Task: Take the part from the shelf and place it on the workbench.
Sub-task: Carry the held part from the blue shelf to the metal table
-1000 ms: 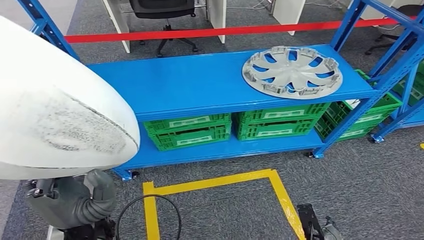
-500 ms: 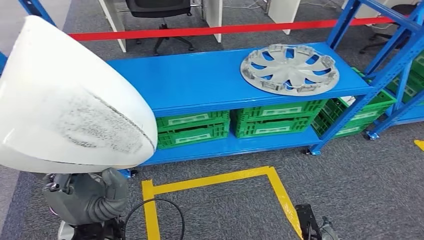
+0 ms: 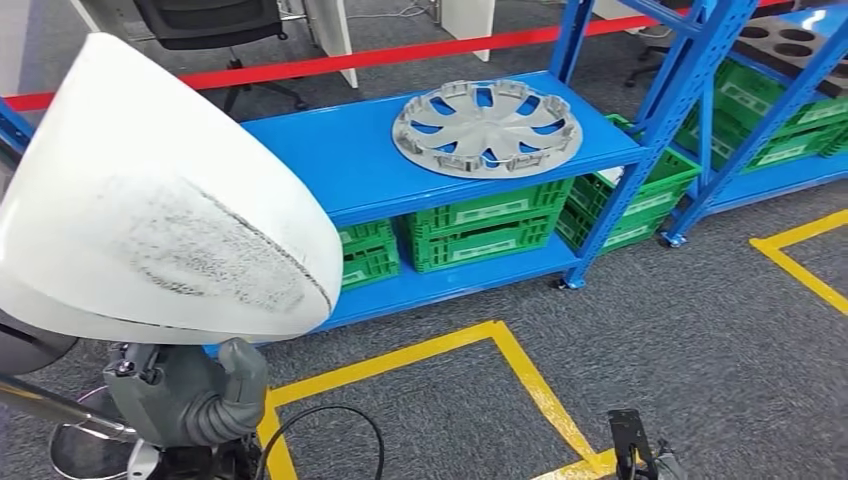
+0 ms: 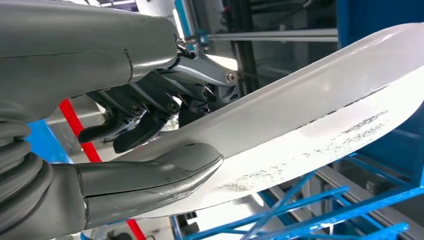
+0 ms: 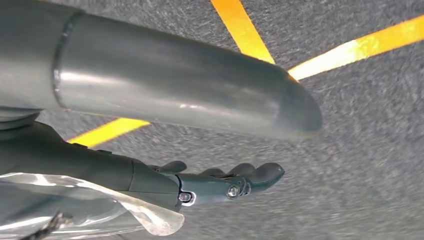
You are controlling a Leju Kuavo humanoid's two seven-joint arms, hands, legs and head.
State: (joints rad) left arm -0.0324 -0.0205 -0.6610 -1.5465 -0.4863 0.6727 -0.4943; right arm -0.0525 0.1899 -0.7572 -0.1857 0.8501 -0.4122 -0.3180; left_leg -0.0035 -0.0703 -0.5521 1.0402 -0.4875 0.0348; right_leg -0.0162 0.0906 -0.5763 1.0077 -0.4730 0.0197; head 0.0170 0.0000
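Currently, status: the part [image 3: 160, 210] is off the shelf [image 3: 340, 160] and carried in the left hand [image 4: 150, 145]; judged from this, the pick step is complete.
Remaining: transport to the desk and set-down; no desk can be identified in these views, so its direction cannot be stated.
Part location: held up at the near left of the head view, in front of the left end of the shelf and clear of its top board.
Part appearance: large white curved shell, smooth and glossy, tapering to a rounded edge; a patch of dark grey speckled scuffing runs across its face, bounded by a thin dark line.
Left hand grip: thick grey thumb pressed against one face of the part, dark fingers [image 4: 135, 132] closed on the opposite face, pinching the shell near its edge.
Right hand [image 5: 220, 182]: hangs low over the grey carpet near the yellow floor tape [image 5: 240, 27]; fingers extended, slightly curled, holding nothing.
Shelf contents: silver wheel cover [image 3: 487, 127] lies flat on the top board toward the right; green crates [image 3: 485, 225] sit on the lower board.
Handling note: the wide shell is held at one edge only, so it is likely to swing or slip during turning.
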